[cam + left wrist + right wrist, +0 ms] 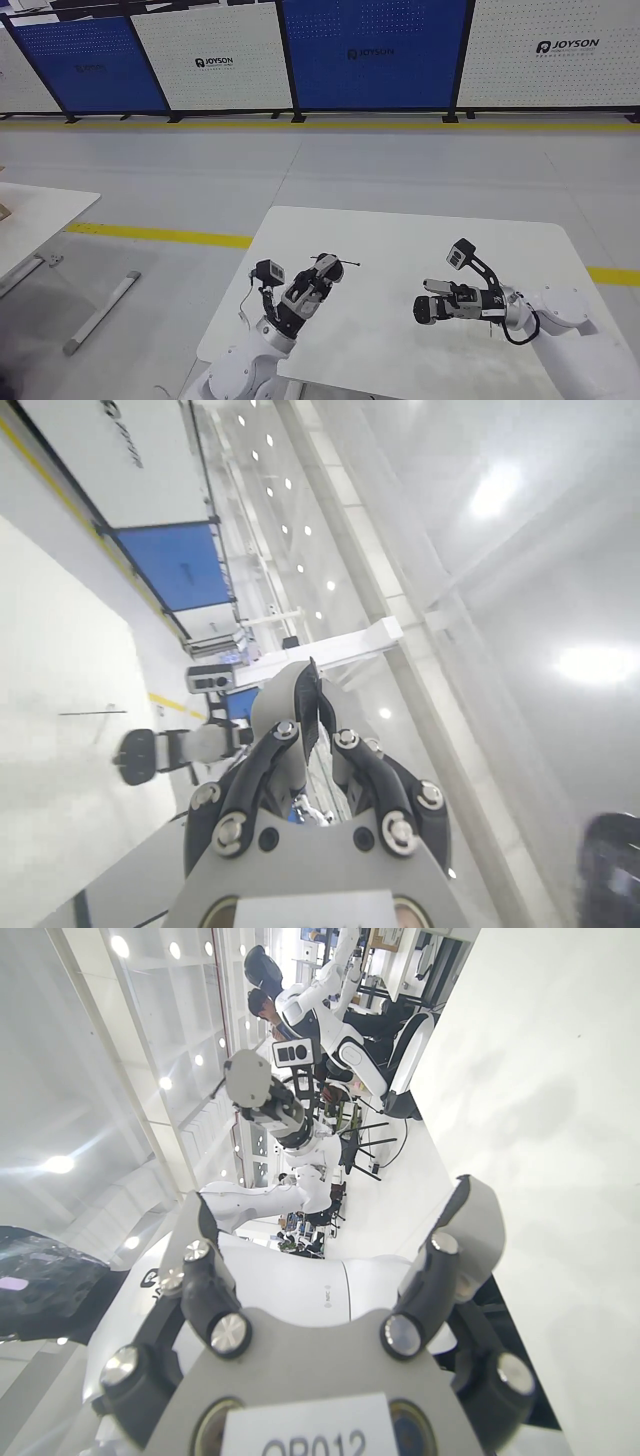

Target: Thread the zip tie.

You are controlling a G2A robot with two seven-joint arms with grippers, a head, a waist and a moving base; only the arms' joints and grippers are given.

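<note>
The zip tie (347,262) is a thin black strip sticking out sideways from the tip of my left gripper (326,266), held above the near left part of the white table (400,235). In the left wrist view the left gripper (313,692) has its pads pressed together. Seen from the right wrist, short black ends of the zip tie (220,1087) poke out past the left gripper (247,1078). My right gripper (335,1200) is open with nothing between its fingers. It hovers over the table's right half (424,308), pointing toward the left gripper, a gap apart.
The table's far edge (420,213) and left edge border open floor with a yellow line (150,234). A second white table (40,210) stands off to the left. Blue and white panels (370,50) line the back.
</note>
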